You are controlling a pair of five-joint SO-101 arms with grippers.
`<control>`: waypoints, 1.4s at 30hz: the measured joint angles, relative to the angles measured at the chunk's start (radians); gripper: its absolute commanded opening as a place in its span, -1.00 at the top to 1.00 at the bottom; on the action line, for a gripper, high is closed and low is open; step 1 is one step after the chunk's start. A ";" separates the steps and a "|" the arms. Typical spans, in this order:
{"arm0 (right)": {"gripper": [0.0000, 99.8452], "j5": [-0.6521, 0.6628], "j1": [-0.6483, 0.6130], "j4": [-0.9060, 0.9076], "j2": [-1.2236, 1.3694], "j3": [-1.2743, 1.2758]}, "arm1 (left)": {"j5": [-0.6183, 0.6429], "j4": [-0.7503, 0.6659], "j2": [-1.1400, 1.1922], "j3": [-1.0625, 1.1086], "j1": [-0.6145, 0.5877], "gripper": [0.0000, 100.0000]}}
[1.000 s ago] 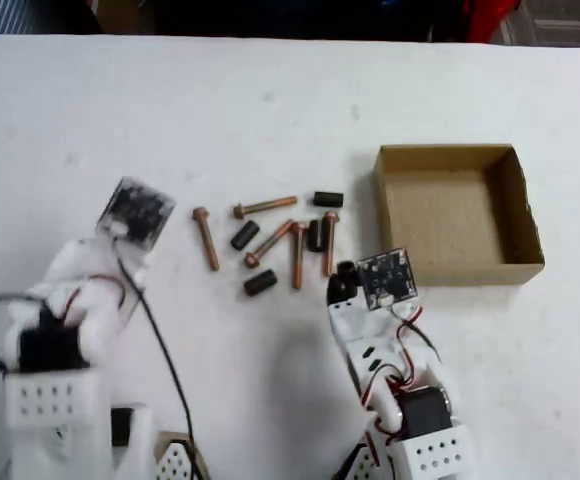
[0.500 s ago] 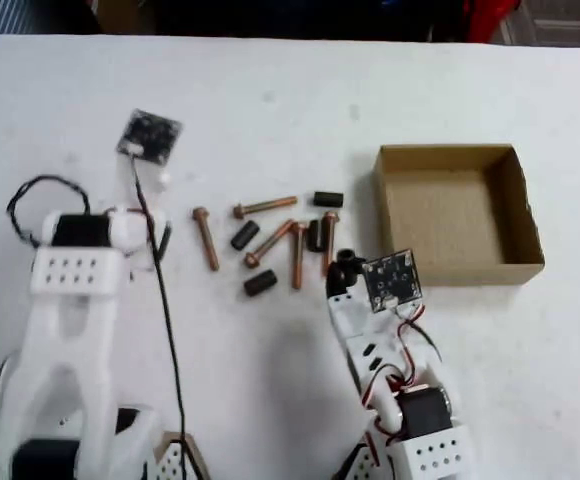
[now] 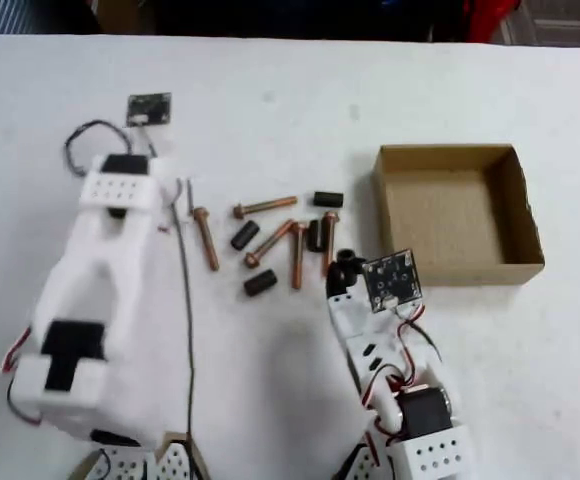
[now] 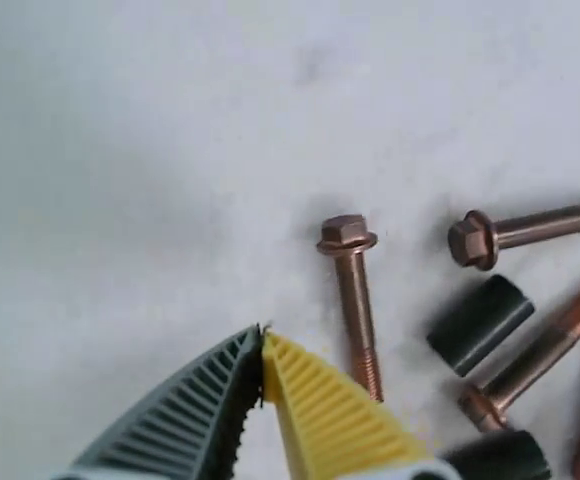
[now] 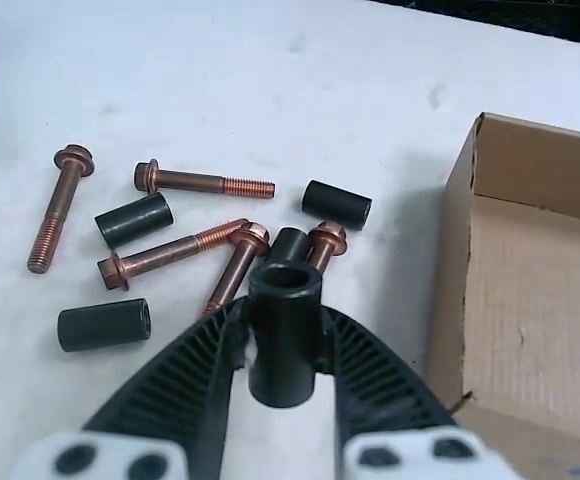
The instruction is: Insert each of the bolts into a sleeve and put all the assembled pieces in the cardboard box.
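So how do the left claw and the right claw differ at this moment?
The left claw is shut with nothing between its fingers; the right claw is shut on a black sleeve, held upright. The left claw has one grey and one yellow finger; the right claw's are both black. Both sit close to the loose bolts on the table.

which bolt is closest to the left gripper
The lone bolt lying apart at the pile's edge, right beside the closed left gripper. The other four bolts lie farther off, among the sleeves.
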 measured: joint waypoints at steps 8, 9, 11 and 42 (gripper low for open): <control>0.97 0.000 0.000 0.000 0.000 0.000 | 0.084 0.160 0.241 -0.313 0.054 0.95; 0.97 0.000 0.000 0.000 0.000 0.000 | 0.084 0.180 0.272 -0.350 0.054 0.95; 0.97 0.000 0.000 0.000 0.000 0.000 | 0.117 0.218 0.331 -0.413 0.054 0.95; 0.97 0.000 0.000 0.000 0.000 0.000 | 0.292 0.494 0.546 -0.746 0.120 0.62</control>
